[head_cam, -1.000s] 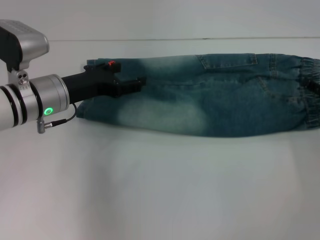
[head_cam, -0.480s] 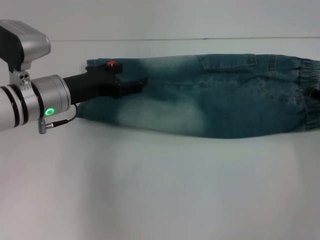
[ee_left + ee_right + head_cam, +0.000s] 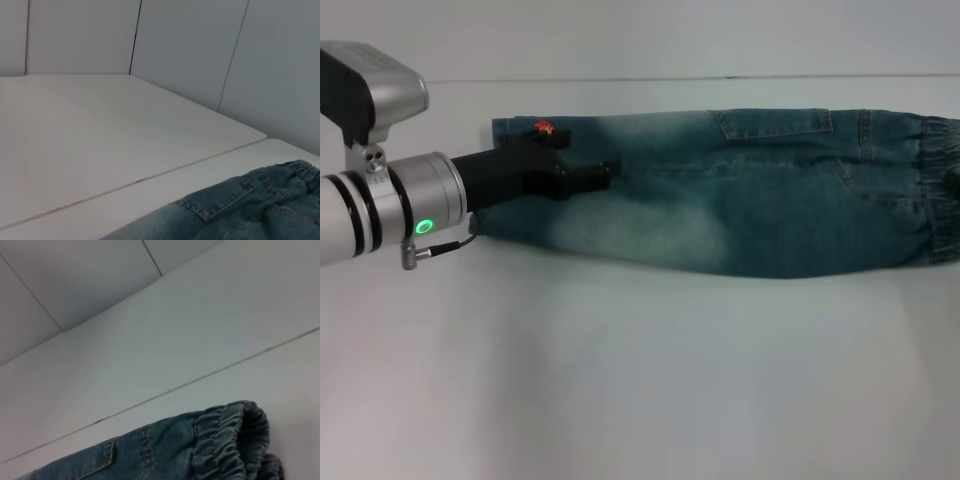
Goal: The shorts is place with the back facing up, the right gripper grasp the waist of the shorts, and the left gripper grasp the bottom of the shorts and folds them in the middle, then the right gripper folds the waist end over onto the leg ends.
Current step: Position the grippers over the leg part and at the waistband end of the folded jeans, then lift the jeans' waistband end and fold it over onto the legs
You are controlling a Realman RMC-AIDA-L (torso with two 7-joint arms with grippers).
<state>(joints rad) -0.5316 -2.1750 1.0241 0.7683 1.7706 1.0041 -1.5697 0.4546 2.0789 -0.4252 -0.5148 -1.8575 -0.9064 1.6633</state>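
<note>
On the white table (image 3: 640, 380), the shorts (image 3: 770, 200) lie already folded lengthwise into one long strip, back pocket up. The waist (image 3: 942, 190) sits at the robot's right end and the leg ends (image 3: 510, 180) at its left end. The left gripper (image 3: 605, 172) hovers over the shorts near the leg ends, just inward of the small orange print (image 3: 543, 127). Over the last second it has crept a little further along the denim toward the waist, though whether its height has changed I cannot tell; the cloth under it lies flat and has not moved with it. Its fingers are wide apart with nothing between them, so I judge the left claw has let go of the bottom of the shorts and the first fold is done.

The right gripper does not appear in the head view, apart from perhaps a dark speck beside the waist, and its own wrist view shows only the gathered band from close by; whether it is apart or together I cannot tell.

The waist reaches the frame's edge, leaving little visible margin there. Nearer the robot than the shorts, the table lies broad and bare. Before the waist can come over onto the leg ends, the left arm probably has to pull clear.
</note>
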